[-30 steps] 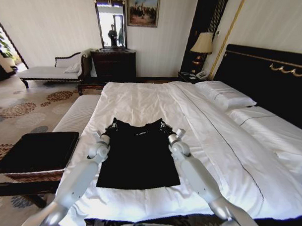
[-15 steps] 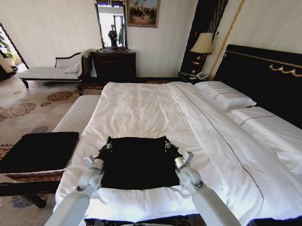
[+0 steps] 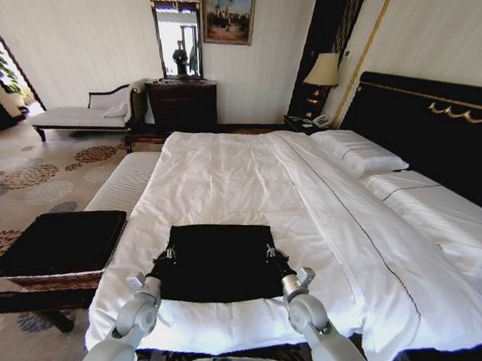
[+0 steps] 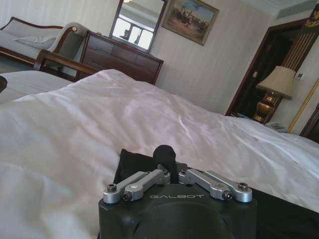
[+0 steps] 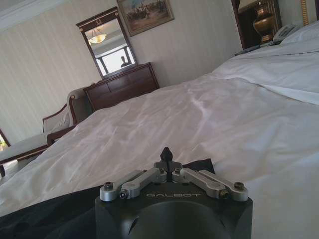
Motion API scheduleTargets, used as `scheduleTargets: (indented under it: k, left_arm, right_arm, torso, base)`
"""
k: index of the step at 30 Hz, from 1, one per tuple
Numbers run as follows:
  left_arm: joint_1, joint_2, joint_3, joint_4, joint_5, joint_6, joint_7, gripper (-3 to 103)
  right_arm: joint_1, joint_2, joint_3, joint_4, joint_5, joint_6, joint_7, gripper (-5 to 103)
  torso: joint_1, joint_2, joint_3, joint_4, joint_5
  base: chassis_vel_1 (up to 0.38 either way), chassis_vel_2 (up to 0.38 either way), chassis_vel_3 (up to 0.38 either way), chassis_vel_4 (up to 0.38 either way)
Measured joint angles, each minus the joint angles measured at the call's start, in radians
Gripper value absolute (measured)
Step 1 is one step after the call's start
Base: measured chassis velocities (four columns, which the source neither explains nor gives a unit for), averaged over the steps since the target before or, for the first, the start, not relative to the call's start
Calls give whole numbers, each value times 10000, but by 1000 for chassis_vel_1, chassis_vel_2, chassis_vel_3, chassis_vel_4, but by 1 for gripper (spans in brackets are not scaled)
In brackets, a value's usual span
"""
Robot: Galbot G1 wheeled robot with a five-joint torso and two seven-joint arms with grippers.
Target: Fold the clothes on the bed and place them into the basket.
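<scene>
Pinching the black T-shirt (image 3: 221, 261) on the bed (image 3: 226, 164), my left gripper (image 3: 169, 254) and right gripper (image 3: 271, 252) each clamp a side edge.

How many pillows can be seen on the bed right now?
2. One white pillow lies nearer the bedside lamp; the second pillow lies beside it, both along the black headboard. More could be hidden beyond the picture's edge.

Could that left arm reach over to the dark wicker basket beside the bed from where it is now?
Probably yes, though not right away. The left gripper is shut on the T-shirt, as is the right gripper. The basket sits close on that arm's side, with nothing between them.
</scene>
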Motion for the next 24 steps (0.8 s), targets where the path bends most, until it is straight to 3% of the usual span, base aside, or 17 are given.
scheduleTargets:
  k: [24]
  left_arm:
    - [892, 179, -337, -565, 350, -120, -36, 2]
  right_arm:
    - [-1374, 665, 197, 253, -990, 471, -313, 1]
  torso:
    - [1, -1, -1, -1, 1]
  base:
    - [0, 0, 0, 0]
